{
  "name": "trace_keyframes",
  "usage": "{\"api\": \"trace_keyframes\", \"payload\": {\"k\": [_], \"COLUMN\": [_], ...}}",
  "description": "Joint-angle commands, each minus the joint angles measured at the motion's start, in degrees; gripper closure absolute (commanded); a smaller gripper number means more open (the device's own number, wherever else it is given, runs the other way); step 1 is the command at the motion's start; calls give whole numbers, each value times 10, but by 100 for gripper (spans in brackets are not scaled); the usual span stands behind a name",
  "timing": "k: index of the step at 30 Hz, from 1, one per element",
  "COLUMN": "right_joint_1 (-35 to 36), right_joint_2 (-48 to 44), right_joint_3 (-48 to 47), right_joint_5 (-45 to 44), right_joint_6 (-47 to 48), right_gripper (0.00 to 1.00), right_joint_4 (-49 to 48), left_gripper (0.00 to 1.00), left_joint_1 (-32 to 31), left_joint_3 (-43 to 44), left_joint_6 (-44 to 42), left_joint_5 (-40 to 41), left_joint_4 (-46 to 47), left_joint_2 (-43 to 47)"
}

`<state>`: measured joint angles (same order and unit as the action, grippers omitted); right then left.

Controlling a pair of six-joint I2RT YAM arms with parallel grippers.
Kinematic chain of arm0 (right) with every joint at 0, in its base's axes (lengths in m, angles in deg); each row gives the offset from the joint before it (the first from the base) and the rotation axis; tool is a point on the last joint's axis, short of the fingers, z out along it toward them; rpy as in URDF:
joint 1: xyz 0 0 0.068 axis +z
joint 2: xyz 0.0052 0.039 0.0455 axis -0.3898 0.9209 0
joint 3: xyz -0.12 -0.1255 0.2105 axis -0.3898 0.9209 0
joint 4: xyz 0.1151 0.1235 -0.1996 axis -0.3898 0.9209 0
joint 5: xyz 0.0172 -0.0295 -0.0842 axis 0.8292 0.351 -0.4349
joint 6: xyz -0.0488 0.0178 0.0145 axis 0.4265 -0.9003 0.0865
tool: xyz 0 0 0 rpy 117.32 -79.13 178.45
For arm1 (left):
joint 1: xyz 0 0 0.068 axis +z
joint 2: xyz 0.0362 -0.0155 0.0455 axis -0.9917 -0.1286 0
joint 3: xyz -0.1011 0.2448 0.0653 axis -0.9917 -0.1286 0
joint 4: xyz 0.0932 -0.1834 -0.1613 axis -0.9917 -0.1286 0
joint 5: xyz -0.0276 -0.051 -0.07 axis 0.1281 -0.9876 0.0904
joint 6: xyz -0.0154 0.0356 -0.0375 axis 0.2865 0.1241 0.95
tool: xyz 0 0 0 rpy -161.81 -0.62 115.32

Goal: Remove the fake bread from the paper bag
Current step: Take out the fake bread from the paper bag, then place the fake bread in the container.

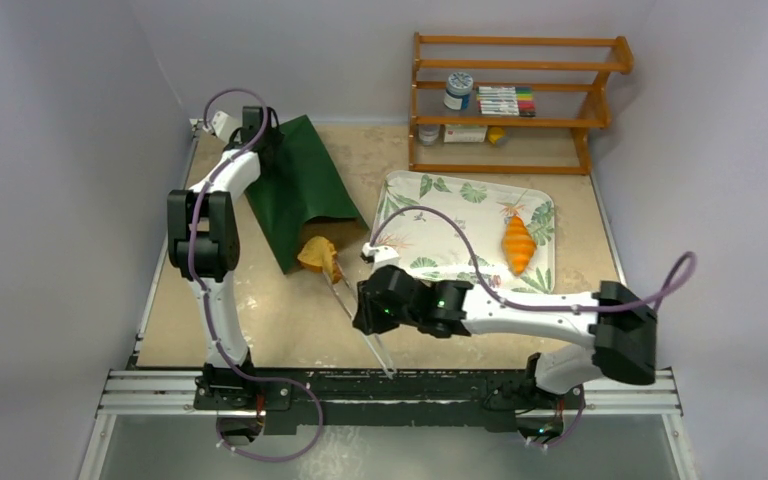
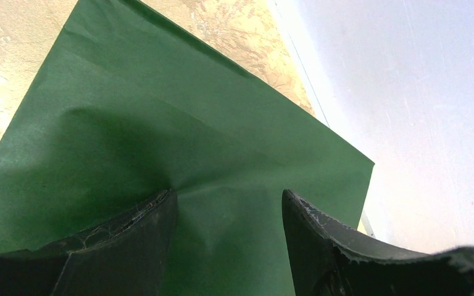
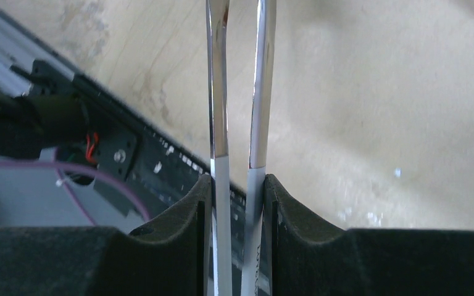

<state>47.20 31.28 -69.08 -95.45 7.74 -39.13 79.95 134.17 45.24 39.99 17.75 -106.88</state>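
Note:
The dark green paper bag (image 1: 295, 185) lies on its side at the left, its mouth facing the near side. My left gripper (image 1: 258, 132) is at its far closed end, its fingers (image 2: 151, 216) apart at green paper (image 2: 160, 123) that creases at the left tip. My right gripper (image 1: 365, 305) is shut on metal tongs (image 1: 355, 310), whose two arms (image 3: 241, 92) run between the pads. The tong tips reach a tan bread piece (image 1: 318, 254) at the bag's mouth. An orange ridged croissant (image 1: 518, 243) lies on the leaf-patterned tray (image 1: 460, 190).
A wooden shelf (image 1: 515, 100) with a jar, markers and small boxes stands at the back right. The tray sits just right of the bag. The metal rail (image 1: 390, 385) with both arm bases runs along the near edge.

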Motion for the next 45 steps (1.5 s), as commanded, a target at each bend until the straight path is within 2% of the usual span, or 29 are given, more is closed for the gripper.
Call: {"api": "trace_keyframes", "payload": {"k": [1,9,13,21,31,33,38,45], "right_joint_1": [27,55,56,56,47,28,-126,-253], "right_joint_2": [-100,-278,-328,-329,-305,-304,-294,-212], "right_joint_3": [35,75,75,41,54,67,95,100], "right_joint_5": [-21,-80,-117,-205,-283,-287,-248,-195], "right_joint_6": [-52,-163,-223,-399,-522,-513,-311,-175], "right_gripper": [82,82,82,82,83,83,83,82], "right_joint_4": [35,203,281,441,485,467,296,168], "left_gripper": [36,36,36,36,36,36,36,36], "left_joint_1": [-3,-2,0,6,18,19,19,19], "left_joint_3": [2,-2,-2,-8,-55,-66,-92,-104], "left_joint_6": [0,11,19,32,33,33,36,34], "left_joint_5": [-6,2,2,-13,-28,-30,-35,-43], "left_joint_4": [-70,-81,-83,-83,-68,-61,-51,-53], "left_joint_2": [-24,-15,-11,-4,25,31,43,53]}}
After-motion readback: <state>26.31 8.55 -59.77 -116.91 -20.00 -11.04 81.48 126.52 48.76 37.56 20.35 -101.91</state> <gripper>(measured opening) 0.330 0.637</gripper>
